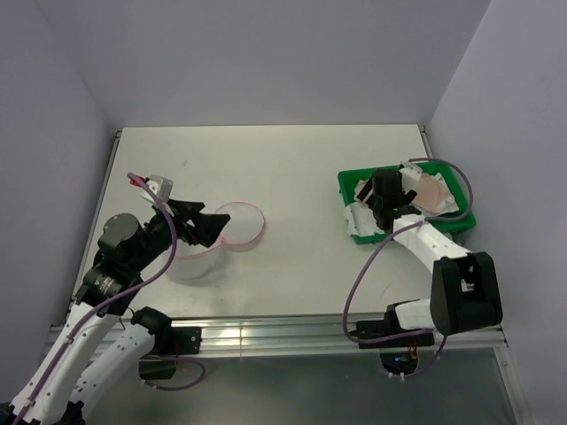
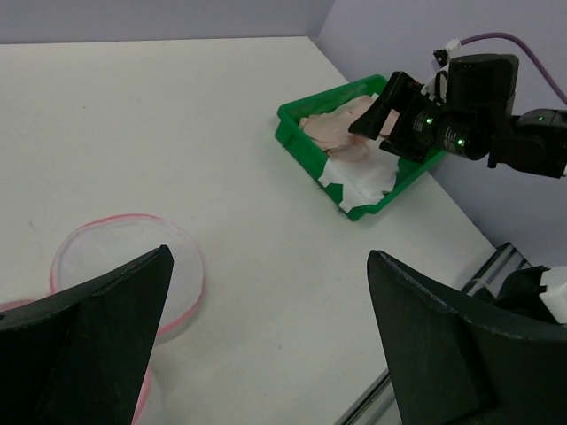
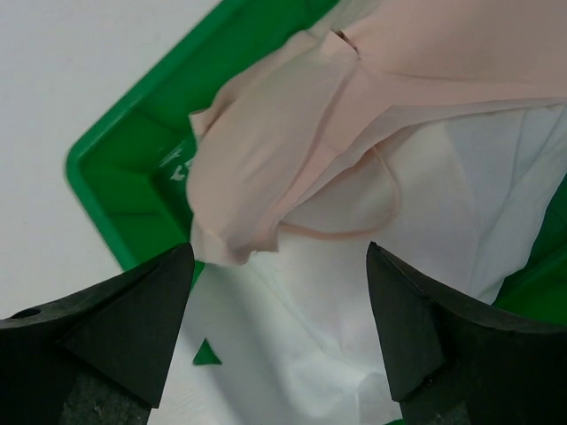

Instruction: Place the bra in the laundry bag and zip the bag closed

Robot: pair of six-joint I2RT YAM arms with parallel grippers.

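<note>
Table (image 1: 292,159): white top with walls on the left, far and right sides; both arm bases are at the near edge.
Green tray (image 1: 342,188): on the right half of the table, close to the right edge and about midway between the near and far edges. It is turned slightly askew to the edges.
Bra (image 1: 432,190): inside the green tray, toward its far-right part. It is pale pink-beige and crumpled, with one cup edge folded over and a thin strap looping out. It lies on the white cloth and no finger touches it.
White cloth (image 3: 425,204): under and beside the bra, filling most of the tray. Some of it spills over the tray's near-left rim.
Laundry bag (image 1: 232,232): on the left half of the table, nearer the near edge than the far one and well apart from the tray. It is white see-through mesh with a pink-red zip line. A round flap lies open and flat beside the body, and nothing shows inside.
Right claw (image 3: 276,257): above the tray and pointed down at the bra. The fingers are spread wide with nothing between them.
Left claw (image 2: 267,255): above the near-left part of the table, beside and partly over the bag. The fingers are spread wide and hold nothing. No finger touches the mesh.
Zip: undone.
</note>
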